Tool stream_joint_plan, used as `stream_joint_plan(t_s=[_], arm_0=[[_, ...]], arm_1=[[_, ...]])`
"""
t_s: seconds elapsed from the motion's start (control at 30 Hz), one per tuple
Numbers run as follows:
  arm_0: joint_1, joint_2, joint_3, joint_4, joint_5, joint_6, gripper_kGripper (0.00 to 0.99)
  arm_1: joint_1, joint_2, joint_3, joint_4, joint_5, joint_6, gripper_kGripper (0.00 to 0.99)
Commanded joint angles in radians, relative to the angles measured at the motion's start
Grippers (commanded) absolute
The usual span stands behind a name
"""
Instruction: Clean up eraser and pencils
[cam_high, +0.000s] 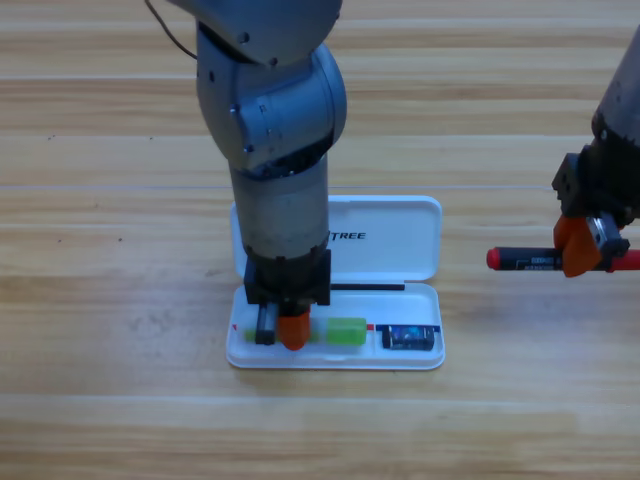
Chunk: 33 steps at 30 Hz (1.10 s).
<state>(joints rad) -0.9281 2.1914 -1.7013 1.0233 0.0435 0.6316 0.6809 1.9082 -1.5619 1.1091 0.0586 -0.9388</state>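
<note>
The white case (400, 235) lies open in the middle of the table. In its lower tray, at the right end, sits the eraser (410, 337), a small dark block. The light green pencil (347, 331) lies in the same tray left of the eraser, its left part hidden under my left gripper (280, 330), which points straight down into the tray. At the right edge, my right gripper (578, 250) is shut on the black pencil (530, 261) with red ends. It holds the pencil level, to the right of the case.
The case's open lid (385, 220) lies flat just behind the tray, partly under the left arm. Bare wooden table (120, 320) surrounds the case on all sides.
</note>
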Motion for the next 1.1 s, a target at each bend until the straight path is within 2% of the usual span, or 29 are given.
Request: stream_joint_plan(t_s=[0.03,0.13,0.2,0.27,0.33,0.37,1.1], arm_0=[[-0.003,0.045,0.005,0.004,-0.001,-0.007,0.000],[-0.003,0.045,0.008,0.004,-0.001,-0.006,0.000],[-0.003,0.045,0.008,0.004,-0.001,-0.006,0.057],[-0.003,0.045,0.009,0.004,0.001,-0.006,0.071],[-0.003,0.045,0.009,0.004,0.001,-0.006,0.186],[-0.003,0.045,0.009,0.004,0.002,-0.006,0.206],[-0.003,0.050,0.009,0.003,0.012,-0.010,0.206]], arm_1=[[0.039,-0.006,0.029,0.011,0.020,0.017,0.000],[0.040,-0.005,0.028,0.011,0.020,0.017,0.000],[0.040,-0.003,0.028,0.011,0.020,0.017,0.000],[0.042,-0.001,0.025,0.011,0.020,0.017,0.000],[0.043,0.002,0.022,0.011,0.020,0.022,0.000],[0.043,0.005,0.020,0.011,0.021,0.022,0.000],[0.051,0.022,0.006,0.011,0.024,0.026,0.000]])
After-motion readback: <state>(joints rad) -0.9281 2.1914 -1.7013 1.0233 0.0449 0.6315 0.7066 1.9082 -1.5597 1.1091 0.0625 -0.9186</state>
